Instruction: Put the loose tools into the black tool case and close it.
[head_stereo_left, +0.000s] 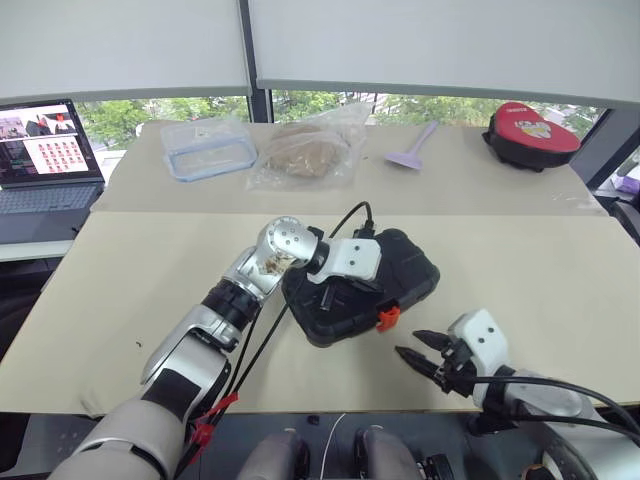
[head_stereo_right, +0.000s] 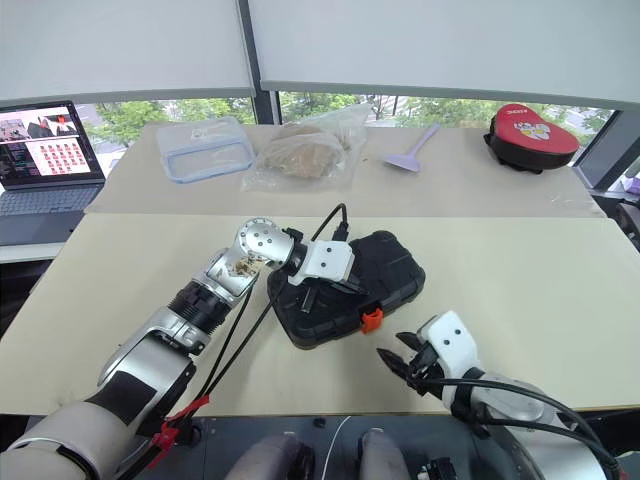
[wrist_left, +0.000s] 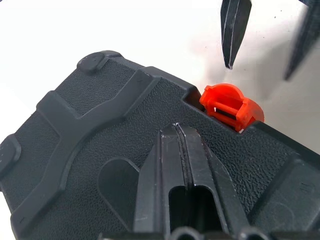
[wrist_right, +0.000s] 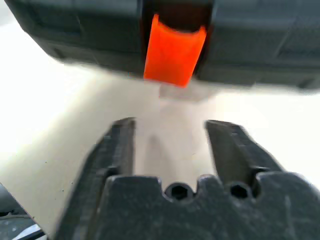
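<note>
The black tool case (head_stereo_left: 405, 265) lies closed on the near table, its orange latch (head_stereo_left: 388, 318) on the side facing me. My left gripper (head_stereo_left: 327, 295) is shut and its tips rest on the case lid (wrist_left: 100, 130), just behind the latch (wrist_left: 231, 106). My right gripper (head_stereo_left: 410, 345) hovers open a short way in front of the latch (wrist_right: 174, 50), pointing at it with nothing between its fingers (wrist_right: 120, 142). The loose tools are out of view.
On the far table stand a clear food container (head_stereo_left: 210, 148), a plastic bag with something brown (head_stereo_left: 305, 152), a purple scraper (head_stereo_left: 412, 148) and a red-and-black pouch (head_stereo_left: 530, 133). A laptop (head_stereo_left: 45, 160) sits at the far left. The table's front edge runs just below my right gripper.
</note>
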